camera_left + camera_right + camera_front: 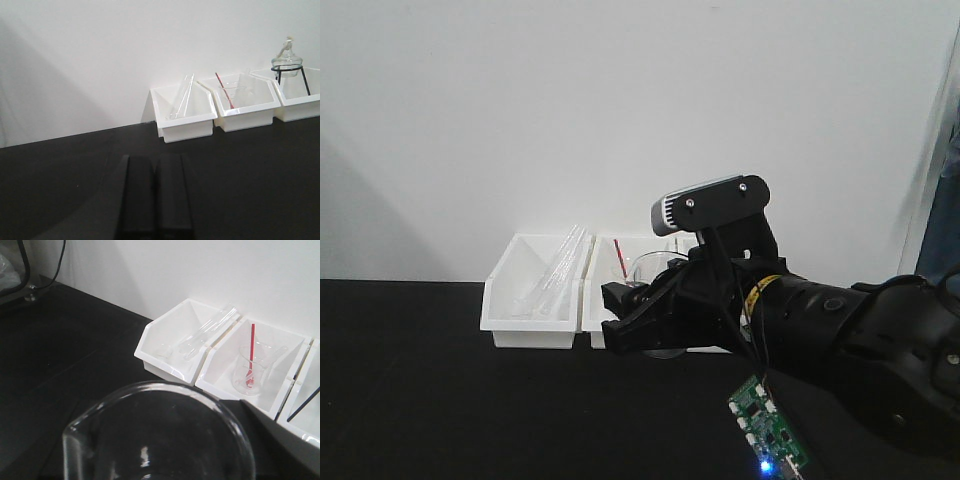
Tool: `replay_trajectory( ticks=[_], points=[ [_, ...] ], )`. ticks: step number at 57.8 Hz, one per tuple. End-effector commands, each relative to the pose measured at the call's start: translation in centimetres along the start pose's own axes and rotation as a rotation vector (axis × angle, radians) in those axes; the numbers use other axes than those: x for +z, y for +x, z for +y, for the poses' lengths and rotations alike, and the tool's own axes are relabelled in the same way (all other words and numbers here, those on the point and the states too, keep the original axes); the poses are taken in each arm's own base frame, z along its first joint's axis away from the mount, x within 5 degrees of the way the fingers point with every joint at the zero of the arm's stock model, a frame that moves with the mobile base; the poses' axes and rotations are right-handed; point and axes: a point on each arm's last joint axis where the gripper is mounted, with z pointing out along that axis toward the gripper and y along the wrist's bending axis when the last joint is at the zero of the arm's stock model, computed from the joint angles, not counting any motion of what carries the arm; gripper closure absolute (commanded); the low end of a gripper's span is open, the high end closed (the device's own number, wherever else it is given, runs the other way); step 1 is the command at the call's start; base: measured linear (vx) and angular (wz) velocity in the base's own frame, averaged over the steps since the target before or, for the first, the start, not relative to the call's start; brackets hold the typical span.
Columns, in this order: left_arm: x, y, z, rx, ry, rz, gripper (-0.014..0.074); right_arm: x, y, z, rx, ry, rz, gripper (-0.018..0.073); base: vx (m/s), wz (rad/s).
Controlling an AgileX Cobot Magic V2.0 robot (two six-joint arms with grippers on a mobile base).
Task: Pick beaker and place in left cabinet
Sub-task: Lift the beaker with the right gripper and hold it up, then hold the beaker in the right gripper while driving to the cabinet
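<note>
The beaker, clear glass with a pour spout at its left rim, fills the bottom of the right wrist view. My right gripper is shut on it and holds it above the black table in front of the white bins. One dark finger shows to the right of the glass. In the front view the beaker rises above the black jaws. My left gripper hovers well above the table, its two fingers pressed together with nothing between them. The left cabinet is out of view.
Three white bins stand against the wall: the left bin holds glass tubes, the middle bin a clear beaker with a red rod, the right bin a flask on a black tripod. The black table stretches left.
</note>
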Motion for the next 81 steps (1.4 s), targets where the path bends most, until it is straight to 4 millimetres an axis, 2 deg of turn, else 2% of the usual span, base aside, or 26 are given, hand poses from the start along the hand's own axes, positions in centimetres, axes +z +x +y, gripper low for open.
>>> replay_trajectory(
  ticks=[1,32,81],
  points=[
    [-0.13,-0.26,0.0,-0.006,-0.007,-0.077,0.0595,-1.62,-2.91,-0.13,-0.004,-0.011,-0.152,0.0564,0.0,0.0],
    [-0.13,-0.26,0.0,-0.006,-0.007,-0.077,0.0595,-1.62,-2.91,-0.13,-0.004,-0.011,-0.152,0.0564,-0.05,0.04],
    [-0.13,-0.26,0.0,-0.006,-0.007,-0.077,0.0595,-1.62,-2.91,-0.13,-0.004,-0.011,-0.152,0.0564,-0.21,0.1]
  ],
)
